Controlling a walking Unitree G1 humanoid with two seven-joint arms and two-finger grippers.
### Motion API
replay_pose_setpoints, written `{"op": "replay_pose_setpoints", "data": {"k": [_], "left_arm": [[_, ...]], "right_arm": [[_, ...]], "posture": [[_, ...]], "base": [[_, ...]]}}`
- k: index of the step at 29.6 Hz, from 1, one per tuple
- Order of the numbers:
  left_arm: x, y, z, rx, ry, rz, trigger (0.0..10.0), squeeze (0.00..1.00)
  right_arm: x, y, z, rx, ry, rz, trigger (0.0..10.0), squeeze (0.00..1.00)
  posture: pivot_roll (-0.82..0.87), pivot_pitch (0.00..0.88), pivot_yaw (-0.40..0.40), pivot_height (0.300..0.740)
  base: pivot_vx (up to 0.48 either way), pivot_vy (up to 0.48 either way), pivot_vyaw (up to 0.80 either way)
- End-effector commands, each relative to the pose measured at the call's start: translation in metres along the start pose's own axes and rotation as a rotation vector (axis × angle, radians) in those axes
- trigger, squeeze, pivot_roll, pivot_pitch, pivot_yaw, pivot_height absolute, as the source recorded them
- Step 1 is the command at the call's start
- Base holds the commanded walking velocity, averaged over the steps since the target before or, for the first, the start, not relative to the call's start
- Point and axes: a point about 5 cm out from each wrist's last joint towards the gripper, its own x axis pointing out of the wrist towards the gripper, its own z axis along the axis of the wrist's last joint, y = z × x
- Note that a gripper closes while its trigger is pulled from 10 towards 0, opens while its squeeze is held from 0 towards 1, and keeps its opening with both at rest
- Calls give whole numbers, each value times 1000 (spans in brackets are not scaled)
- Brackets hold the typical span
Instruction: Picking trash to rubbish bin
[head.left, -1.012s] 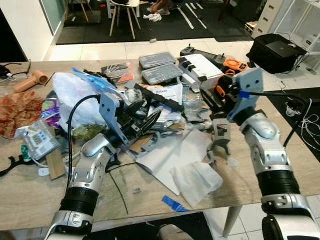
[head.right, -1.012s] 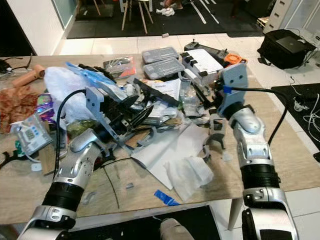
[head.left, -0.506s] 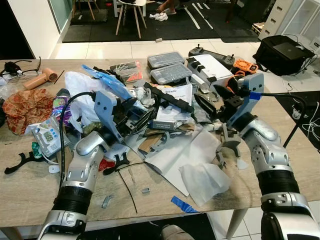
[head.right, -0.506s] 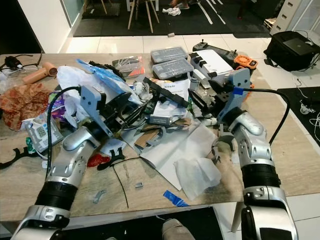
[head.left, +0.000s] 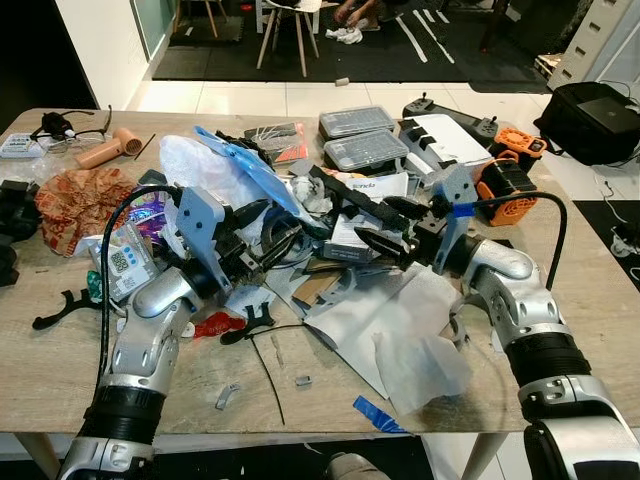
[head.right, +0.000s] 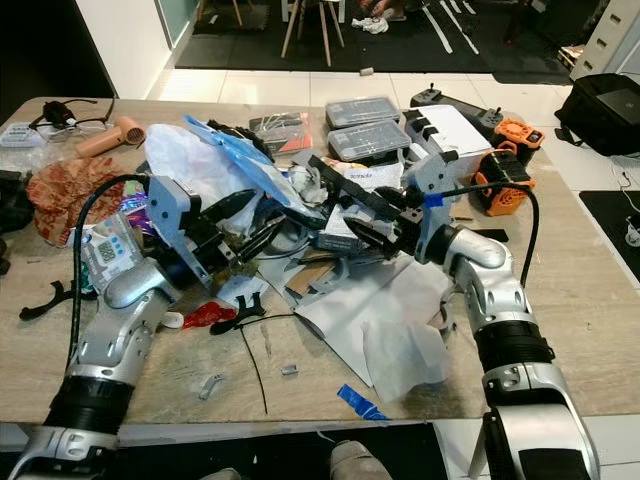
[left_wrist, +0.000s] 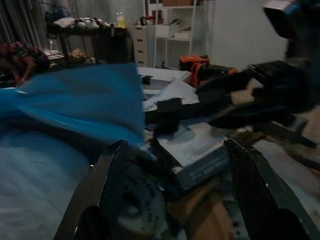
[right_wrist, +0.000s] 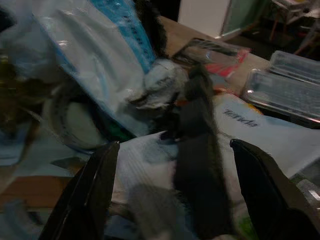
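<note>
Both grippers over trash pile mid-table (head.left: 60, 390), fingers spread wide, holding nothing: left gripper (head.left: 268, 232) by blue plastic bag (head.left: 245, 170), right gripper (head.left: 388, 228) at long black bar (head.left: 350, 198). White paper sheet (head.left: 400, 310) lies flat w/ crumpled tissue (head.left: 422, 360) near front edge.

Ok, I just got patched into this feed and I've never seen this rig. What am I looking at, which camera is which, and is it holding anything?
It's a humanoid robot at a cluttered wooden table. The two wide pictures come from its head camera; the two dark ones look along each wrist's black fingers. Both end effectors are open and hold nothing: the left end effector and right end effector reach into the central heap from either side. On the table: a blue-and-white plastic bag, white paper, two grey cases and an orange device.
</note>
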Motion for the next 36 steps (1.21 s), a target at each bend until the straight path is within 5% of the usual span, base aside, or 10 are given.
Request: {"op": "replay_pose_setpoints", "data": {"k": [1, 7, 8, 36], "left_arm": [[-4, -4, 1, 2, 16, -36, 10000, 0], [-8, -6, 3, 0, 29, -50, 10000, 0], [-9, -6, 3, -1, 31, -51, 10000, 0], [-8, -10, 4, -14, 41, -60, 10000, 0]], "right_arm": [[-2, -8, 3, -11, -10, -36, 10000, 0], [-1, -15, 6, -2, -48, -76, 10000, 0], [-1, -16, 5, -1, -45, -88, 0, 0], [-2, -28, 2, -4, -27, -174, 0, 0]], "posture": [[-21, 0, -22, 740], [-12, 0, -15, 740], [-10, 0, -13, 740], [-19, 0, -16, 740]], "base": [[0, 0, 0], [0, 0, 0], [0, 0, 0], [0, 0, 0]]}}
